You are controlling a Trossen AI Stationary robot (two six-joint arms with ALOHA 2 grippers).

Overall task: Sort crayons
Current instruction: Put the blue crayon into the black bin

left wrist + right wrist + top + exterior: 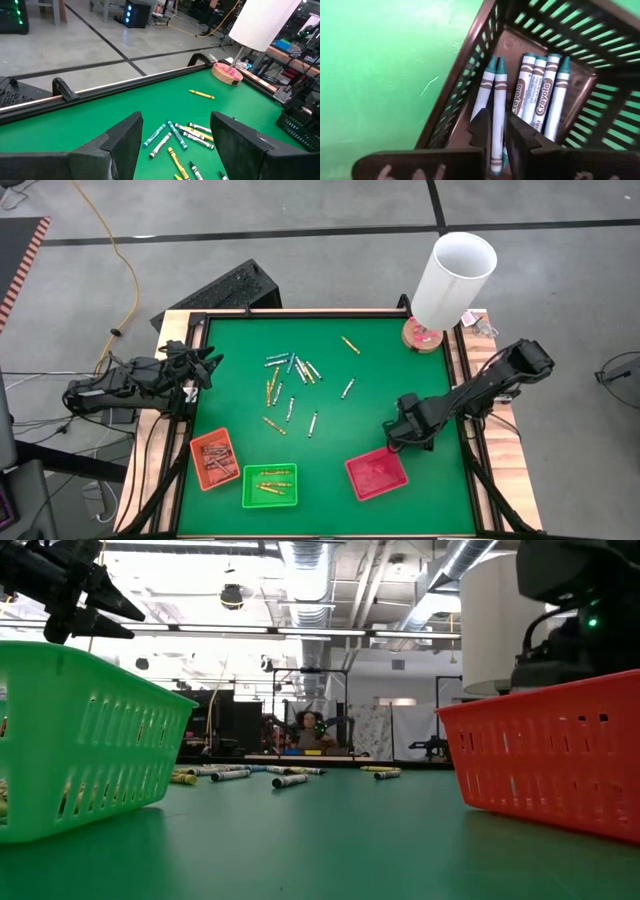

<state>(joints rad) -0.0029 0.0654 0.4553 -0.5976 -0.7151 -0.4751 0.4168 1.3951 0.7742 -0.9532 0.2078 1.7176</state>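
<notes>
Right gripper (499, 131) is hovering over a dark tray (470, 80) right of the red tray (377, 474), jaws loosely gripping a crayon (498, 120); release is in hand, then lift clear; left gripper (175, 145) is waiting open, far left, loose crayons (290, 385) mid-table.

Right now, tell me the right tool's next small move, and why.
Probably open and let go: the right tool has a dark teal-green crayon between its fingers, tip down inside the dark tray, where matching crayons already lie.

Dark jointed arms (480, 390) (wedge-shaped fingers (125, 145))
</notes>
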